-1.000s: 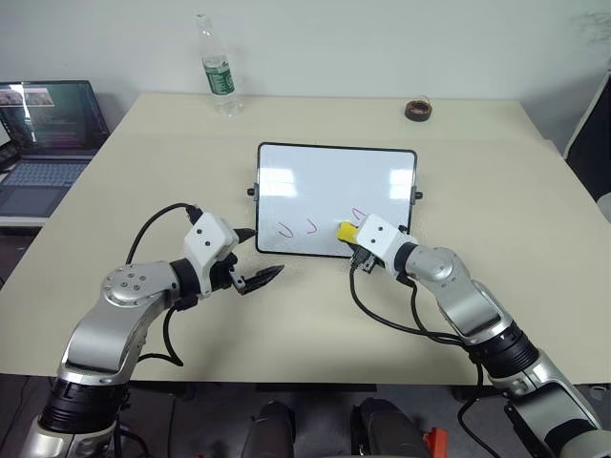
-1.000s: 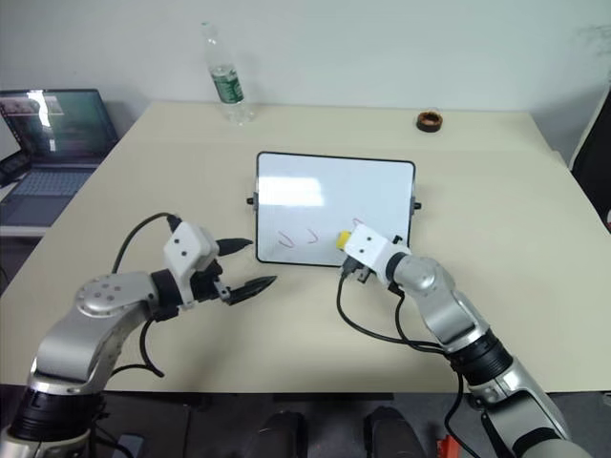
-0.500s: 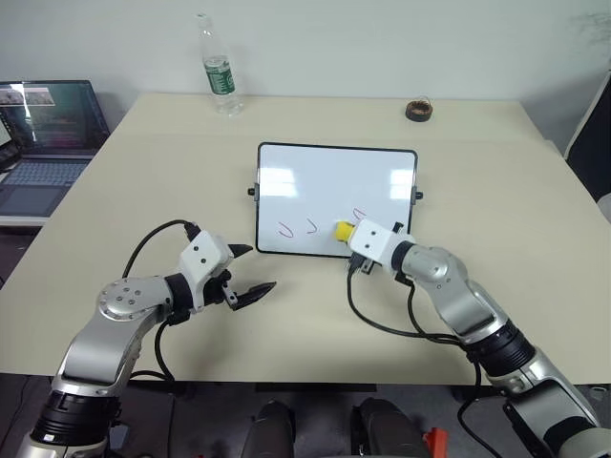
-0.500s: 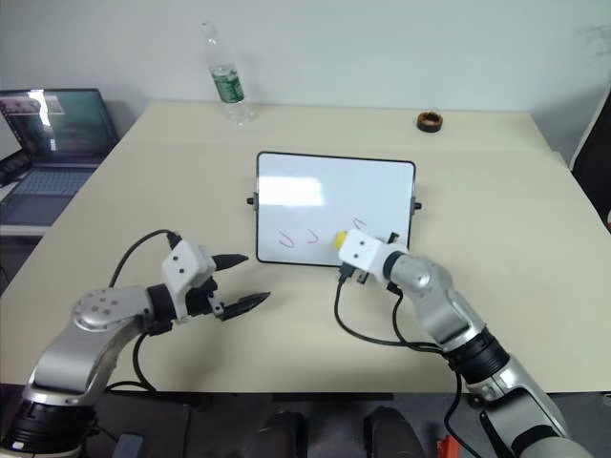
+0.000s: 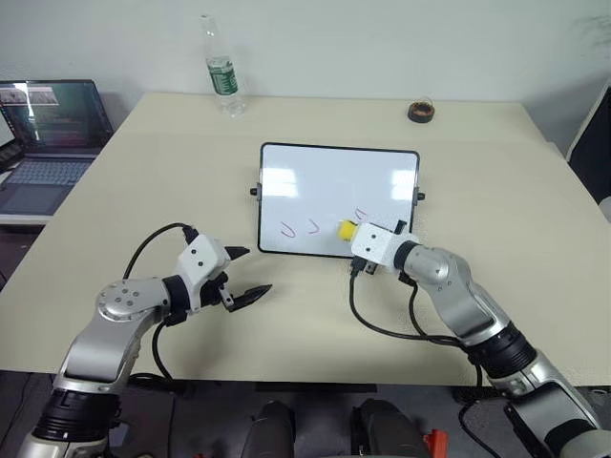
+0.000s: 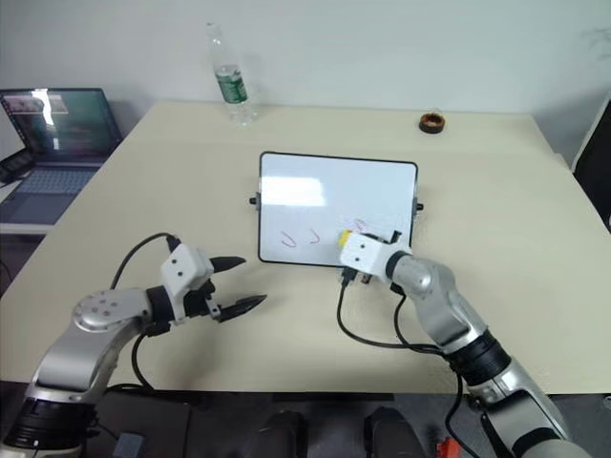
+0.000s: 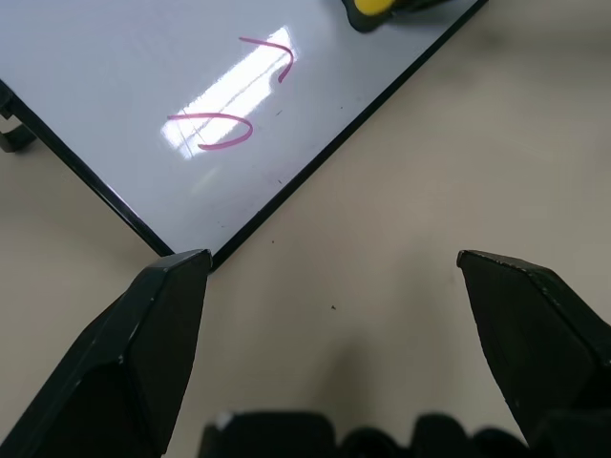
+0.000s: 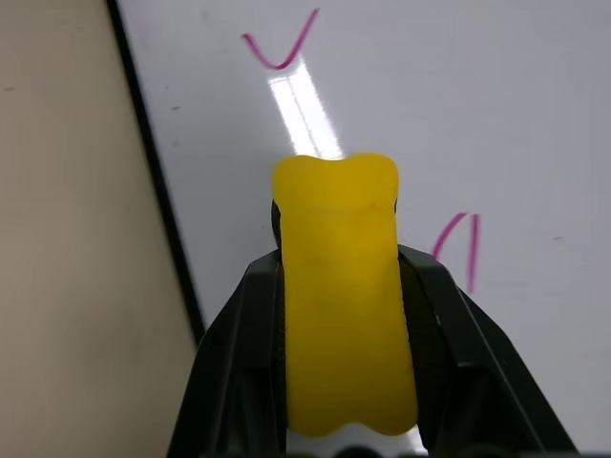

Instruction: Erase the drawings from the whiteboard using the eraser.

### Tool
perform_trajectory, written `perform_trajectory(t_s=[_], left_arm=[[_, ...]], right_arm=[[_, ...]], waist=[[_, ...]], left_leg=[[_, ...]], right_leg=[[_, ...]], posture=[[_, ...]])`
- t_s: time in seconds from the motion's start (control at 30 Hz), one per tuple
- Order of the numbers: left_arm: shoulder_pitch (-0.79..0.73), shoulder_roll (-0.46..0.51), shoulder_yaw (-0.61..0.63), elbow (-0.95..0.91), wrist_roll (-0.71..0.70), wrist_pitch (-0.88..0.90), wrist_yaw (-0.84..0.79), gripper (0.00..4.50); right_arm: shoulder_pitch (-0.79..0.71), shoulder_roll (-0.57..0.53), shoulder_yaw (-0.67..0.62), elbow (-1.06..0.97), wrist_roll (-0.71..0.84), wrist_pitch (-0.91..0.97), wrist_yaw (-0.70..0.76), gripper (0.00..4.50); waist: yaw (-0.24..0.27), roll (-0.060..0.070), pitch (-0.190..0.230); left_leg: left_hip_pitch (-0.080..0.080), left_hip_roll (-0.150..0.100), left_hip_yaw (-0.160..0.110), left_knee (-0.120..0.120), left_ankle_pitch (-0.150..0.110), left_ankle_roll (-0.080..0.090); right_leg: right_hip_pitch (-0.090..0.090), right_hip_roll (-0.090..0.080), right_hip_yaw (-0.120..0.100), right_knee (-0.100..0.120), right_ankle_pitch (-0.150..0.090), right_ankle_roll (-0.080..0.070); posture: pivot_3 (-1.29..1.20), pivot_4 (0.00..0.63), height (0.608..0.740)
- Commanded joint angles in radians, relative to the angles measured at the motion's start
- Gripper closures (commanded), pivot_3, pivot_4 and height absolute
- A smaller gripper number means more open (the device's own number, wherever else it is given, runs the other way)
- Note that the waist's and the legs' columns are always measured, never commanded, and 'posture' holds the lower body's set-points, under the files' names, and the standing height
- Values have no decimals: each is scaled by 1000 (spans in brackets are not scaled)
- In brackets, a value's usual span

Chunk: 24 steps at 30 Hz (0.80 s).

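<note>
Yellow eraser (image 8: 344, 315) clamped by right gripper (image 8: 344, 286) across its long sides, over near edge of whiteboard (image 5: 334, 181), between red drawings (image 5: 299, 228). Block pinches in visibly: judge soft, light. Keep your hold mid-block. Left gripper (image 5: 241, 274) spread, empty, beside board's near corner.

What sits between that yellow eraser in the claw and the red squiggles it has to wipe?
Nothing visible. The eraser, pinched in the right claw, is over bare whiteboard, with the drawings on either side of it.
</note>
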Motion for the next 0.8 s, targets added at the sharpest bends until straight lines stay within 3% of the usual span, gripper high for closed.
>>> perform_trajectory(t_s=[0.03, 0.17, 0.43, 0.63, 0.8], left_arm=[[-21, -4, -3, -35, -2, -2, 1, 0], [-27, -8, -6, -44, -7, 5, 0, 0], [-37, -6, -7, -57, -12, 23, 0, 0], [-41, -6, -10, -61, -11, 31, 0, 0], [-38, -3, -8, -64, -9, 29, -2, 0]], right_arm=[[-31, 7, -87, 30, -32, 18, -93, 3300], [-48, 16, -113, 54, -23, 19, -121, 3303], [23, -10, -59, -24, 42, 99, 74, 3303], [-41, 26, -130, 50, -14, 54, -102, 3304], [-18, 15, -119, 41, 13, 83, -65, 3304]], waist=[[0, 0, 0], [1, 0, 0], [0, 0, 0], [-1, 0, 0], [1, 0, 0]], left_leg=[[0, 0, 0, 0, 0, 0], [0, 0, 0, 0, 0, 0], [0, 0, 0, 0, 0, 0], [1, 0, 0, 0, 0, 0], [1, 0, 0, 0, 0, 0]], right_leg=[[0, 0, 0, 0, 0, 0], [0, 0, 0, 0, 0, -1], [0, 0, 0, 0, 0, 0], [0, 1, 0, 0, 1, -1], [0, 1, 0, 0, 1, -1]], posture=[[0, 150, 740], [0, 150, 740], [0, 150, 740], [0, 150, 740], [0, 150, 740]])
